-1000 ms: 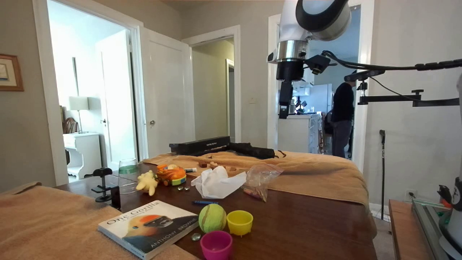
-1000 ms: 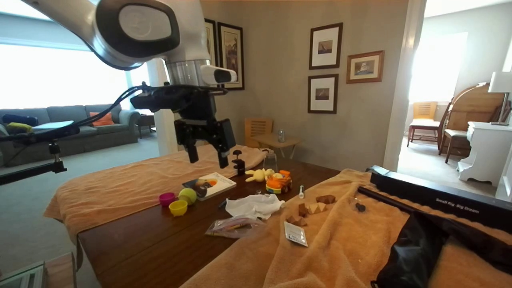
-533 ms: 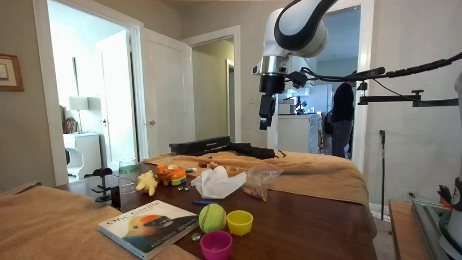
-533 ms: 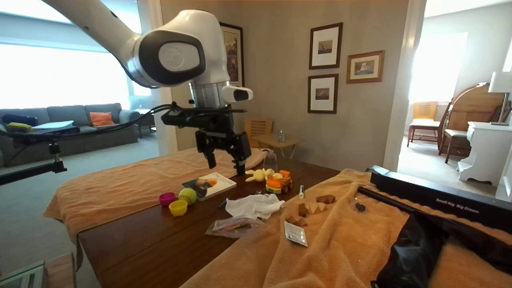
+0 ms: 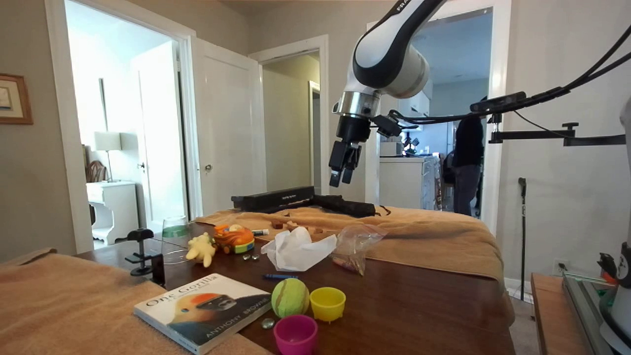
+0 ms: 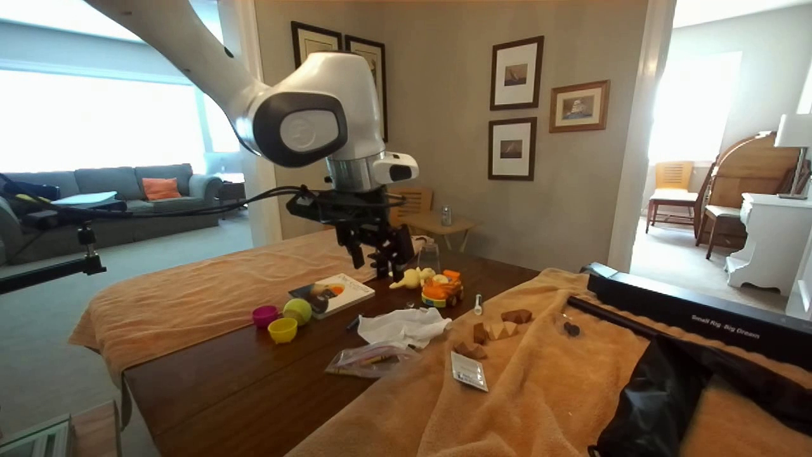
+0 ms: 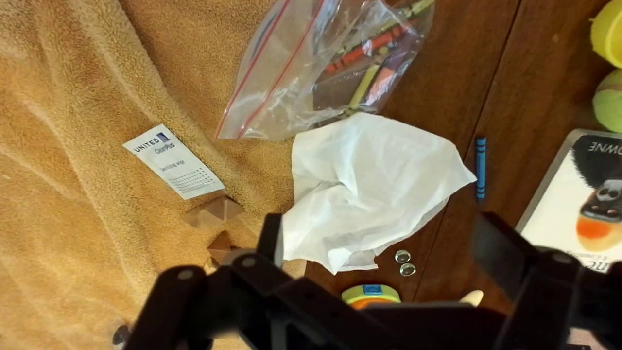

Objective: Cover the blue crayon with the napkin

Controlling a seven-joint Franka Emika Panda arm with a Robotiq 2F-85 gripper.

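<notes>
The white napkin [image 5: 298, 250] lies crumpled on the dark table in both exterior views; it also shows in the wrist view [image 7: 369, 184]. The blue crayon [image 5: 280, 276] lies uncovered beside it. In the wrist view the crayon [image 7: 480, 167] is just right of the napkin's pointed corner, with a small gap. My gripper [image 5: 341, 178] is open and empty, well above the table, fingers down; it also shows in an exterior view [image 6: 379, 270]. In the wrist view its fingers [image 7: 381, 238] stand wide apart, framing the napkin's lower part.
A plastic bag of crayons [image 7: 311, 73] lies against the napkin. Around are an orange toy car [image 5: 234, 239], yellow plush toy [image 5: 201, 249], glass [image 5: 175, 241], black clamp [image 5: 142, 251], book [image 5: 207, 310], tennis ball [image 5: 290, 298], yellow cup [image 5: 328, 303] and magenta cup [image 5: 296, 335].
The arm has come down and moved across toward the toys and napkin. The gripper has turned a little, so both fingers now show separately. The napkin and crayon have not moved.
</notes>
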